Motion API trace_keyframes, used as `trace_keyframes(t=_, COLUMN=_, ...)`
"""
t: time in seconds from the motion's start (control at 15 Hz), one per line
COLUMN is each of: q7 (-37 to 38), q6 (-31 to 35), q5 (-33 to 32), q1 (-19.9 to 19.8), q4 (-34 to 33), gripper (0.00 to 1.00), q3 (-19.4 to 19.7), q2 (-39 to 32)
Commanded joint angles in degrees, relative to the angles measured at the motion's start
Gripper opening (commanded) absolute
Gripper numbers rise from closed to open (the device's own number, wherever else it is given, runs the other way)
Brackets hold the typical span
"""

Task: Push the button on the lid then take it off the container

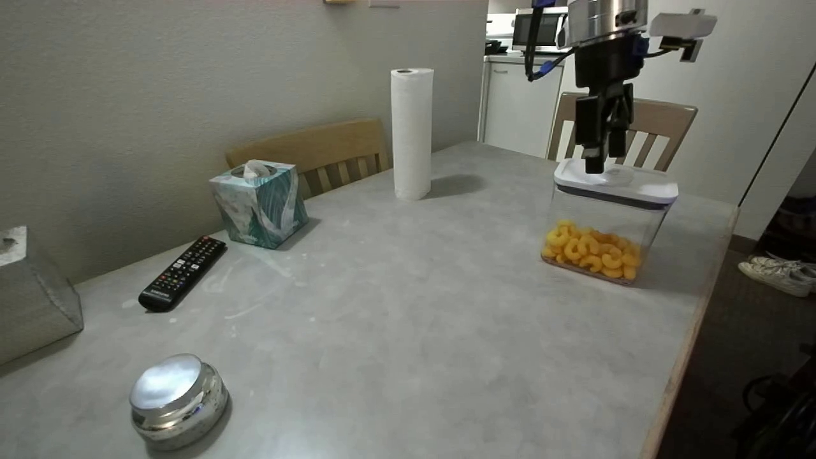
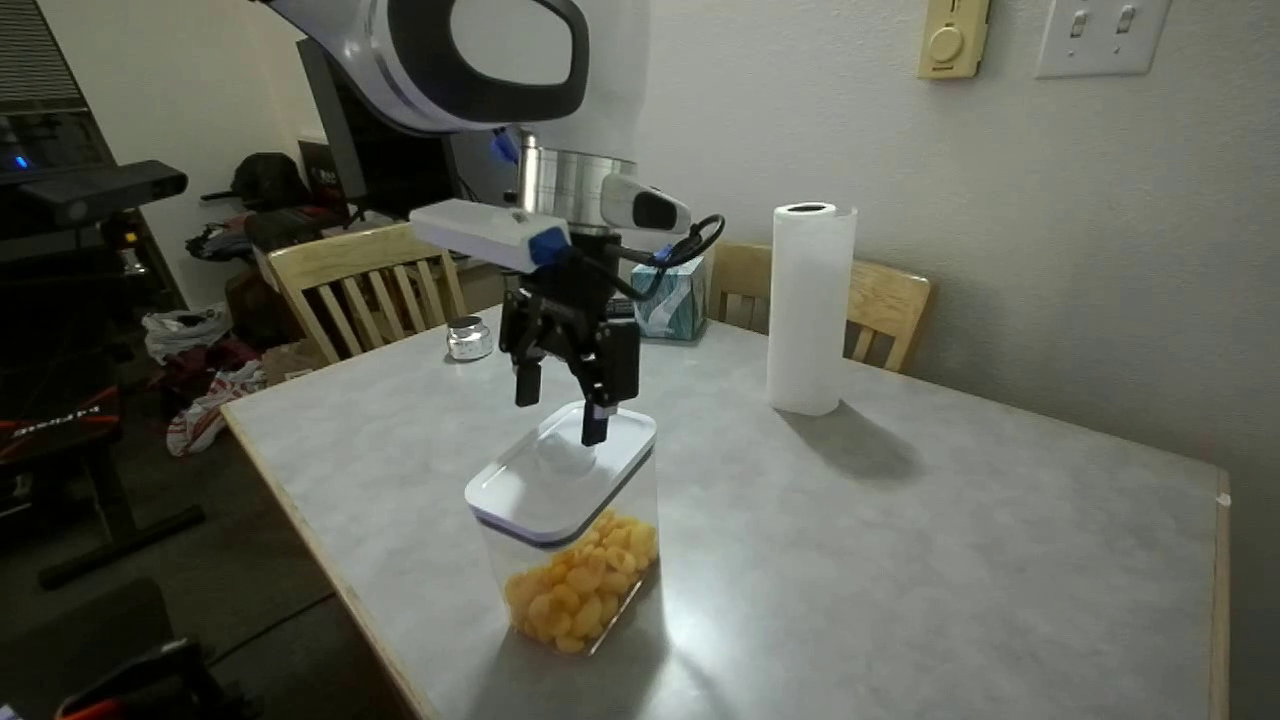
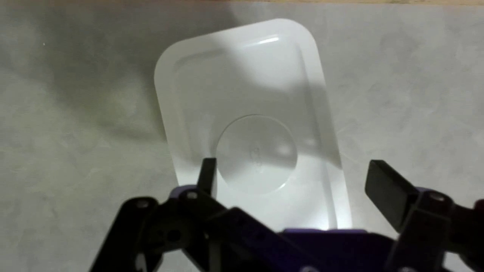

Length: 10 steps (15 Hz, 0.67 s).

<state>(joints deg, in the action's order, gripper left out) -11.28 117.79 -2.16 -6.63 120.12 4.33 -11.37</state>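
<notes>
A white rectangular lid [image 3: 242, 83] sits on the clear container [image 2: 585, 580], which holds yellow-orange snack pieces, at the table's edge. In the middle of the lid is the round button [image 3: 257, 151], partly shaded in the wrist view. My gripper [image 3: 293, 166] points down over the lid and stands open, its fingers wide apart with nothing between them. One finger [image 3: 208, 175] overlaps the button's rim in the wrist view, while the other finger [image 3: 391, 192] lies out past the lid's long side. In both exterior views the fingertips are close above the lid; contact cannot be made out.
A paper towel roll [image 1: 412, 134] stands upright behind the container. Farther along the table are a teal tissue box [image 1: 260, 204], a black remote [image 1: 183, 273], a shiny metal jar [image 1: 178, 401] and a grey box [image 1: 35, 299]. Chairs surround the table [image 1: 395, 319].
</notes>
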Motion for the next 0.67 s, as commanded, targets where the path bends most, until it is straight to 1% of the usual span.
trace_keyframes(t=0.0, q7=3.3, q6=-0.2, q5=-2.2, q1=0.8, q4=0.7, gripper=1.0, q3=0.3, q2=0.8)
trace_keyframes(t=0.33, q7=6.6, q6=0.6, q5=-2.6, q1=0.8, q4=4.1, gripper=1.0, q3=0.6, q2=3.0)
trace_keyframes(t=0.6, q7=7.7, q6=2.1, q5=-2.1, q1=0.8, q4=7.5, gripper=1.0, q3=0.5, q2=4.8)
